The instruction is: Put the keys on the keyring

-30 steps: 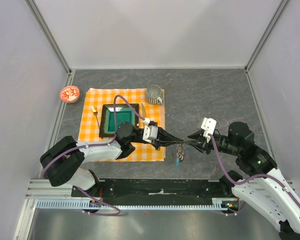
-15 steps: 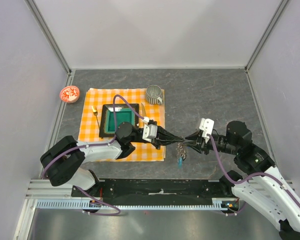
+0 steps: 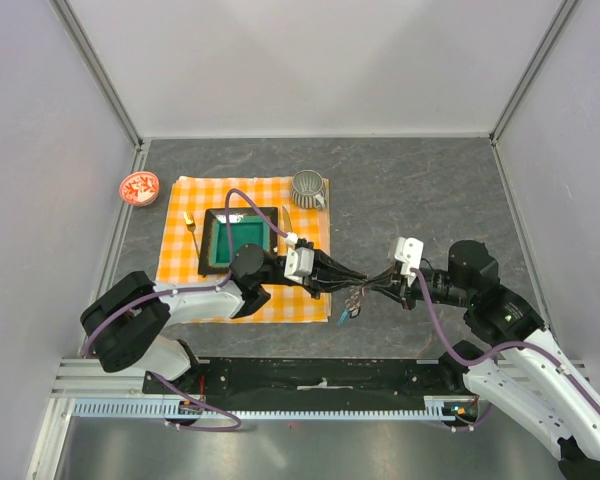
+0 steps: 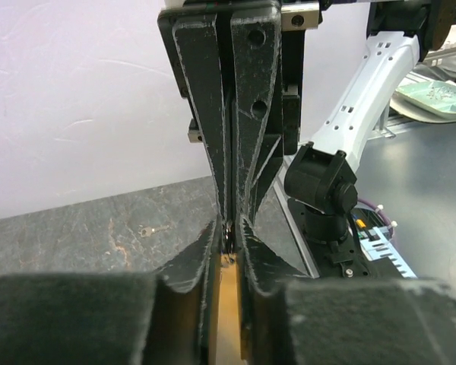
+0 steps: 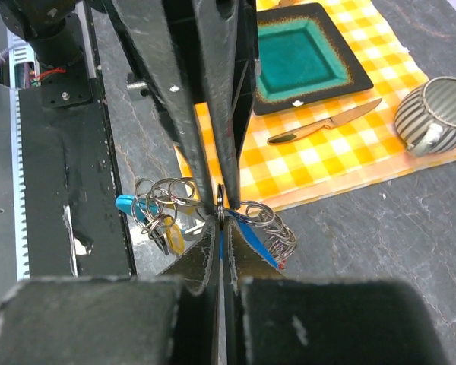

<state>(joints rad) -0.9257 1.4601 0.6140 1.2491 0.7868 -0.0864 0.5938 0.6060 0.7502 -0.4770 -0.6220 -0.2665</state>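
cloth (image 3: 180,272): plate (image 3: 242,240), knife (image 5: 323,125) (cup (image 3: 308,187) at its corner) | keys (image 3: 351,303) just beside

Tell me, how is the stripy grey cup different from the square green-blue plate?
The ribbed grey cup is round, deep and has a handle; the square teal plate is flat with a dark rim. The cup stands at a corner of the orange checked cloth, the plate nearer its middle. Both rest on it.

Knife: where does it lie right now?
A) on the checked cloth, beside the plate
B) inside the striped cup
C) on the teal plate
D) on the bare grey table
A: the knife lies flat on the checked cloth, just beside the teal plate.
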